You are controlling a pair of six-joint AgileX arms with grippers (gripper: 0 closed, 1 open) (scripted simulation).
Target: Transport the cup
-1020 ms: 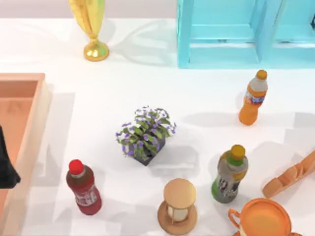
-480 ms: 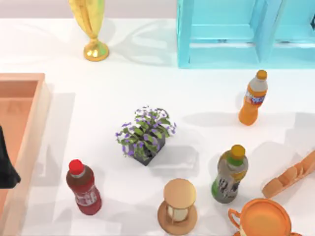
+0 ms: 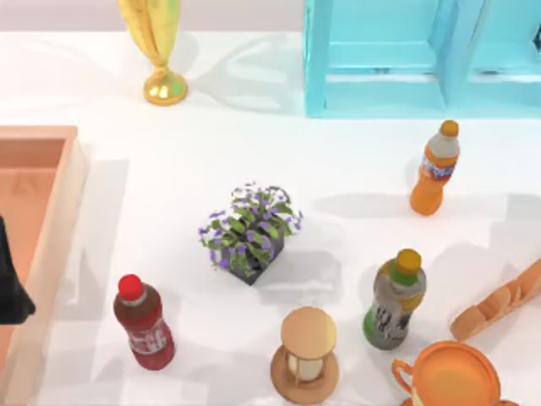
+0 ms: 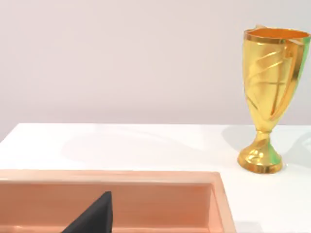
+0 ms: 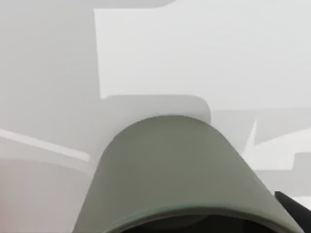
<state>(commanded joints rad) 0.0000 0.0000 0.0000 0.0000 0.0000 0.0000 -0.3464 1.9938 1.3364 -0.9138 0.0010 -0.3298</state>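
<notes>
Nothing readable anywhere, honestly. The three bottles' labels, red-capped one included, are just blurry smudges, no legible words.

I work at a rendered tabletop set rather than any real room: a flat white desk against a plain pale wall, with hard-edged shadows and no other furnishing to mark a kitchen or shop. The things spread on it are an unrelated mix, with a gold trophy at eleven o'clock, a turquoise shelf unit at one, a potted plant at the centre, and a wooden tray at nine. Three drink bottles, a red one at seven, an orange one at three and a green one at five, stand among them with a wooden hourglass at six, more like staged props than a lived-in place.
</notes>
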